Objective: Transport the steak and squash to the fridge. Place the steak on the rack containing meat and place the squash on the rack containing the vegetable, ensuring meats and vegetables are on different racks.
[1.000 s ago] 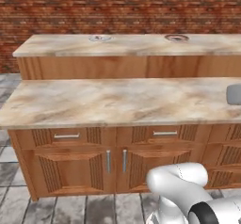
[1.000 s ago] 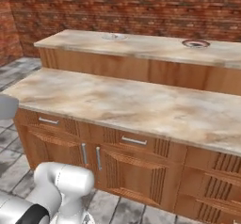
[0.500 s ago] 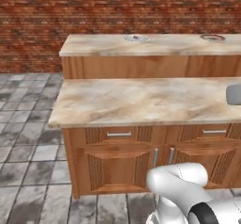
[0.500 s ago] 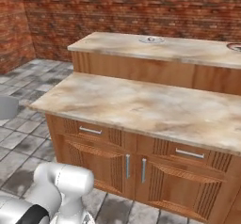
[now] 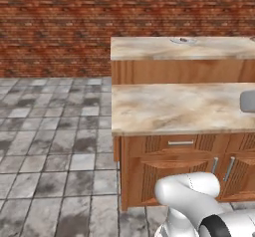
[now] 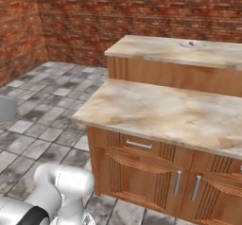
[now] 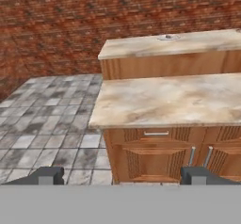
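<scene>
Made out a small round dish [image 5: 183, 40] with a reddish speck in it, too small to identify, on the higher back counter [image 5: 149, 49] toward the upper right of the left base view. Found the same dish at the upper right of the right base view and at the top, right of centre, of the hand view. Saw a lower front counter [image 5: 169, 106] with a bare marbled top just before it, over wooden cabinets [image 5: 149, 176] with a silver drawer handle [image 5: 180, 142] and upright door handles [image 5: 229, 167]. Noted grey floor tiles [image 5: 50, 131] filling the left, a brick wall [image 5: 74, 27] behind. Caught the white arm [image 5: 191, 196] at the lower right. Found the gripper [image 7: 122, 177] spread wide with nothing held, dark fingertips [image 7: 47, 175] far apart at the bottom of the hand view.
</scene>
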Available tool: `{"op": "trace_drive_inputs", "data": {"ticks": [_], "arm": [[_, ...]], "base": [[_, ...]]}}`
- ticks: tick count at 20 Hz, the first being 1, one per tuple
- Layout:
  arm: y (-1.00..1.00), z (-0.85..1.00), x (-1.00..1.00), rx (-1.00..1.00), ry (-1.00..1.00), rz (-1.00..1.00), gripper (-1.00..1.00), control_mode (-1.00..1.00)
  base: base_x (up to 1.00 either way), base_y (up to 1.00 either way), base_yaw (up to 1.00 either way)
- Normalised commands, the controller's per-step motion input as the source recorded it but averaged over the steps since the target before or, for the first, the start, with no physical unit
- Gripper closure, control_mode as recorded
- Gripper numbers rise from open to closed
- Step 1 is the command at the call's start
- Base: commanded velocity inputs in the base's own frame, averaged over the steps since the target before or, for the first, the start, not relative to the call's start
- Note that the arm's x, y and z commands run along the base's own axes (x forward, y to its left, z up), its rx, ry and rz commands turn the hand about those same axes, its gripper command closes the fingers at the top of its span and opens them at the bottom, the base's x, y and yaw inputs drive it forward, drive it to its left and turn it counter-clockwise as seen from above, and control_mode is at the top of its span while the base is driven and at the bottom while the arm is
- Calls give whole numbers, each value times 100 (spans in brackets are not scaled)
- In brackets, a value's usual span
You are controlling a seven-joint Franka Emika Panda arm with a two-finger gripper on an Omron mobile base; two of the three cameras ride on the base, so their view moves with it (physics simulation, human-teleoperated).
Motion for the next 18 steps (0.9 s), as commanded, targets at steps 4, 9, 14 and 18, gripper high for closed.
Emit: {"op": "trace_drive_inputs", "data": {"ticks": [4,9,14,18], "arm": [[0,0,0,0,0,0,-100,100],[0,0,0,0,0,0,-100,100],[0,0,0,0,0,0,-100,100],[0,0,0,0,0,0,-100,100]], "base": [[93,100,-2],[100,100,-10],[100,100,-18],[96,100,-27]]}}
